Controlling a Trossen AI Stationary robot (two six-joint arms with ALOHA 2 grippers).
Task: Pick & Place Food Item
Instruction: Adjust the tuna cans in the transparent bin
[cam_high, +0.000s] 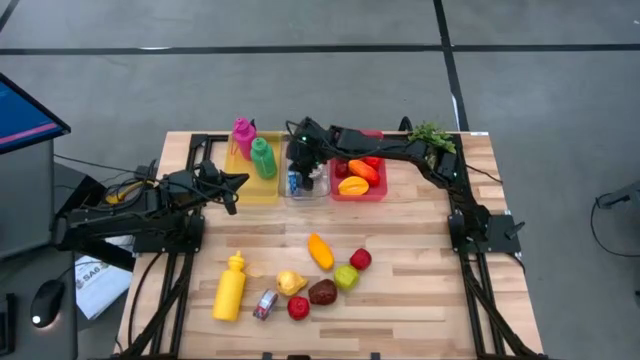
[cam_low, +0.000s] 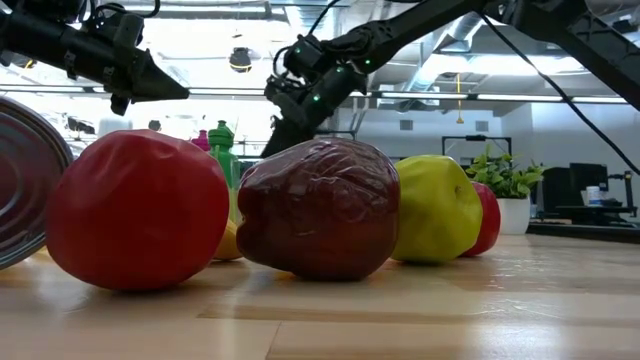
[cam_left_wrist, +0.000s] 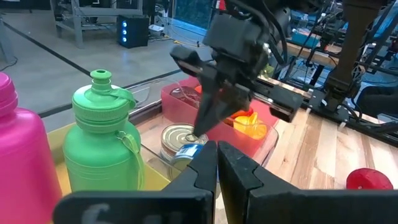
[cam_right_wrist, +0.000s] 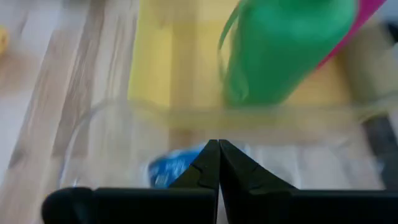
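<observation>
A tin can with a blue label (cam_left_wrist: 179, 142) lies on its side in a clear container (cam_high: 322, 190) at the back of the table. My right gripper (cam_left_wrist: 199, 129) is shut and slants down over the can; in its own wrist view (cam_right_wrist: 217, 152) the blue label (cam_right_wrist: 171, 168) lies just beyond the fingertips. Loose food items lie on the near half of the table: an orange piece (cam_high: 320, 250), a green apple (cam_high: 346, 277), a dark red fruit (cam_high: 322, 292) and a yellow bottle (cam_high: 230, 287). My left gripper (cam_high: 238, 181) waits shut at the table's left, clear of everything. My right gripper's shut fingertips (cam_left_wrist: 203, 124) come slanting down from above toward the can. I cannot tell whether they touch the can. The can lies on its side inside the clear container.
A yellow tray (cam_high: 240, 192) left of the clear container holds a green bottle (cam_high: 263, 157) and a pink bottle (cam_high: 243, 135). A red container (cam_high: 380, 192) with fruit stands to its right. A small plant (cam_high: 432, 135) sits at the back right corner.
</observation>
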